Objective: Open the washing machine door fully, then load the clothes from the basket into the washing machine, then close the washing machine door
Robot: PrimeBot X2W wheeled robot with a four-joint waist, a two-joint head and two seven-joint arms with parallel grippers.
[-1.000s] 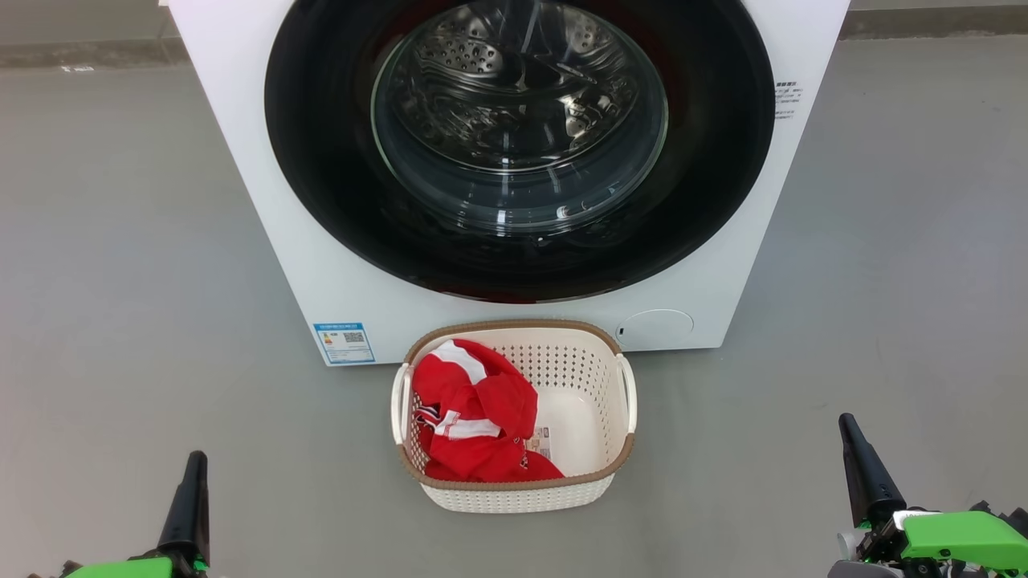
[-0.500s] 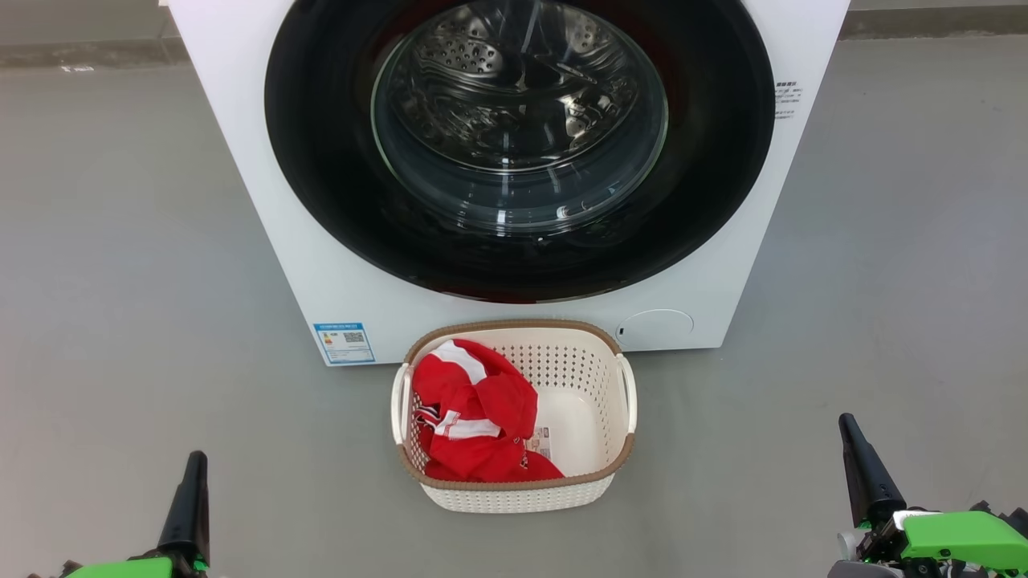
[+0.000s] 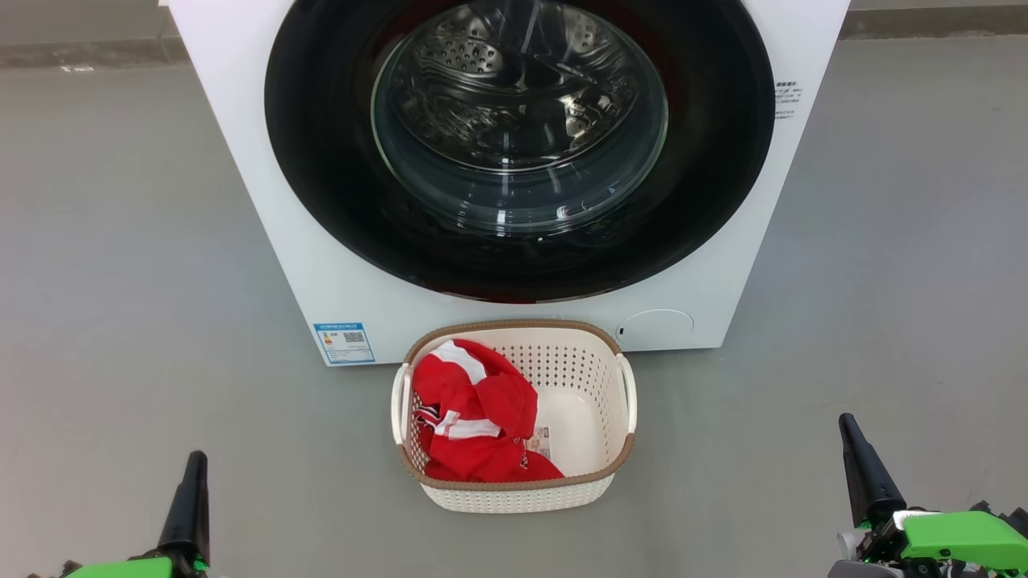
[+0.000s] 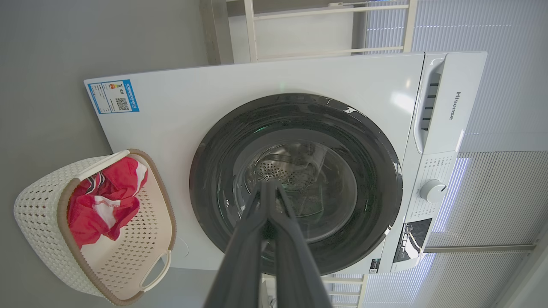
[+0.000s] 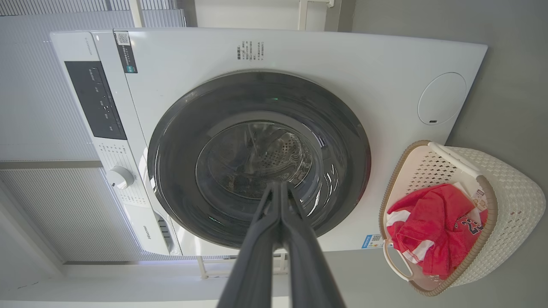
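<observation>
now the basket lies broadside to the door, left gripper and right gripper closed, empty

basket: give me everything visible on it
The basket is a small cream-white perforated plastic tub, rounded rectangular, with a brown woven-look rim and a loop handle on each side. It stands upright on the grey floor, right in front of the washing machine; whether they touch is unclear. Red-and-white clothes heap in its left half in the head view; the right half is bare, with a paper label on its bottom.
</observation>
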